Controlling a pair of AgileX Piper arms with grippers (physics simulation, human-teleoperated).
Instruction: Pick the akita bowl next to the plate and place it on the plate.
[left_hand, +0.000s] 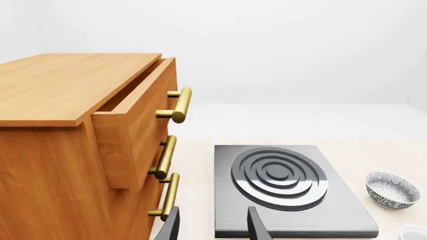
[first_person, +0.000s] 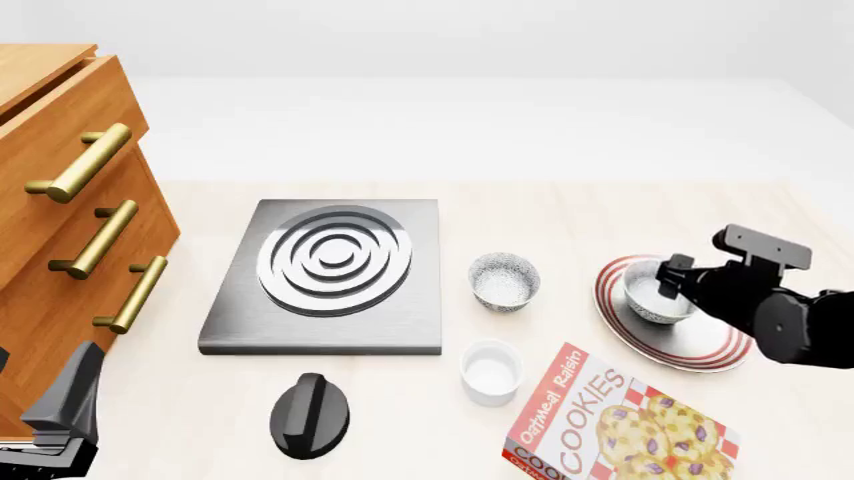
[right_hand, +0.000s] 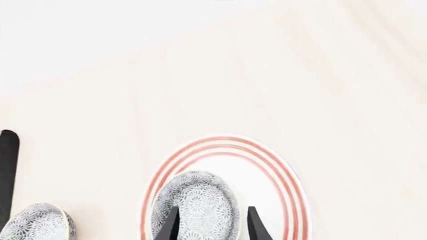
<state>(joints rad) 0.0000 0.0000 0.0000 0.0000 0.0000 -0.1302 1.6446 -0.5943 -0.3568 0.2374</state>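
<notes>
Glazed ceramic, judged stiff, light, slick and chippable. Akita bowl (first_person: 654, 291) sits over the plate (first_person: 694, 345), right tool (right_hand: 212, 220) open around its rim. Rim wall looks the best hold. Left tool (left_hand: 212, 225) stands wide, idle.

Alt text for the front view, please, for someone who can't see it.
The right gripper is open at the rim of a speckled akita bowl on the red-ringed plate. A second speckled bowl sits between the plate and the grey stove; a cookie box lies in front.
</notes>
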